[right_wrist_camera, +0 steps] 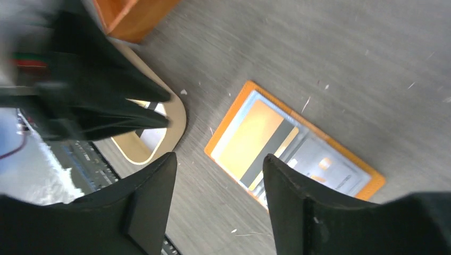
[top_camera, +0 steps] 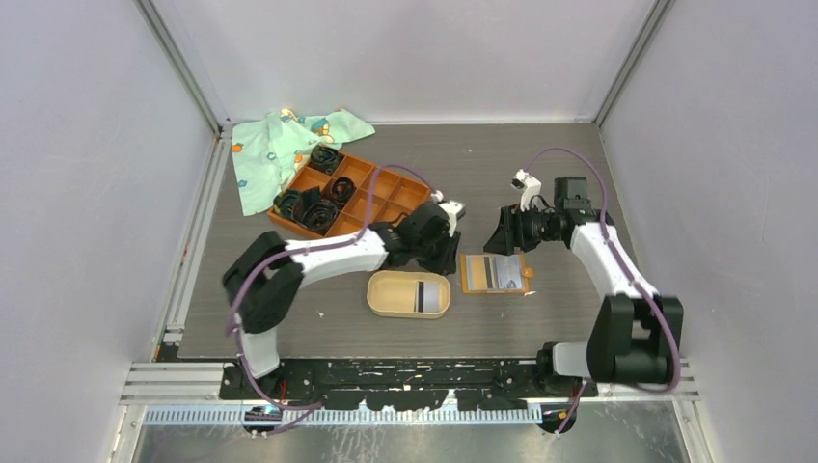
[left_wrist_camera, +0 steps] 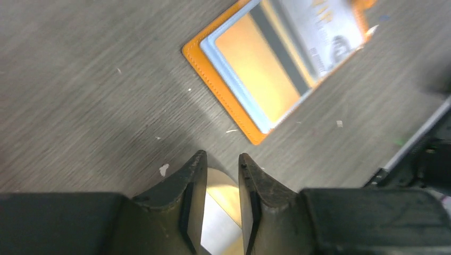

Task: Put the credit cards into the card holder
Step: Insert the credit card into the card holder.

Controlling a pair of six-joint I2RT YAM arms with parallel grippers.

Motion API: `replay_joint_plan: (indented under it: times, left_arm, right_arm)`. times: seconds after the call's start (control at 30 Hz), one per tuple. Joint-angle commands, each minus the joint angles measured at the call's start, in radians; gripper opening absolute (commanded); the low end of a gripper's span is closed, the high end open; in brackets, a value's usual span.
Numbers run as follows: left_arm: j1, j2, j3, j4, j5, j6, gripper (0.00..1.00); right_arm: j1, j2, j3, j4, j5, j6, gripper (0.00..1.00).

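Observation:
The beige oval card holder (top_camera: 391, 294) lies near the table's front with one pale, dark-striped credit card (top_camera: 430, 295) inside it. To its right is the flat orange wallet (top_camera: 471, 274), and on it lie an orange card with a grey stripe (left_wrist_camera: 260, 69) and a silver-grey card (left_wrist_camera: 319, 32). My left gripper (top_camera: 446, 251) hovers over the holder's far right end. Its fingers stand a little apart with nothing between them, and the holder and its card (left_wrist_camera: 220, 223) show through the gap. My right gripper (right_wrist_camera: 219, 162) hangs wide open above the table at the wallet's (right_wrist_camera: 372, 186) far edge.
An orange grid tray (top_camera: 371, 198) with black coiled bands sits at the back left. A green patterned cloth (top_camera: 275, 145) lies behind it. The left arm's dark body (right_wrist_camera: 80, 90) lies over the holder (right_wrist_camera: 175, 114) in the right wrist view. Metal frame rails run along the table's sides.

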Motion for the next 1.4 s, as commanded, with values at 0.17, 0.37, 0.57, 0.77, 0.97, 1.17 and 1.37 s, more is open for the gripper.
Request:
replay_joint_plan:
  times: [0.17, 0.37, 0.57, 0.77, 0.97, 1.17, 1.37]
  left_arm:
    - [0.037, -0.336, -0.288, 0.519, 0.074, -0.017, 0.45]
    - [0.160, -0.135, -0.294, 0.824, 0.426, -0.403, 0.60]
    - [0.138, -0.035, -0.292, 0.870, 0.350, -0.470, 0.59]
    - [0.062, -0.112, -0.226, 0.492, 0.055, -0.264, 0.62]
    - [0.052, -0.080, -0.219, 0.498, 0.062, -0.307, 0.59]
    - [0.039, -0.035, -0.185, 0.512, 0.085, -0.356, 0.44]
    - [0.038, 0.011, -0.159, 0.525, 0.119, -0.397, 0.36]
  right_arm:
    - [0.006, 0.311, 0.164, -0.193, 0.080, 0.086, 0.34]
    - [0.013, 0.457, 0.242, -0.289, 0.132, 0.042, 0.17]
    - [0.023, 0.517, 0.263, -0.324, 0.161, 0.016, 0.12]
    - [0.035, 0.545, 0.268, -0.320, 0.170, 0.020, 0.11]
    - [0.044, 0.598, 0.282, -0.322, 0.187, 0.027, 0.11]
    - [0.044, 0.652, 0.293, -0.332, 0.243, 0.021, 0.10]
    - [0.044, 0.681, 0.298, -0.341, 0.277, 0.016, 0.09]
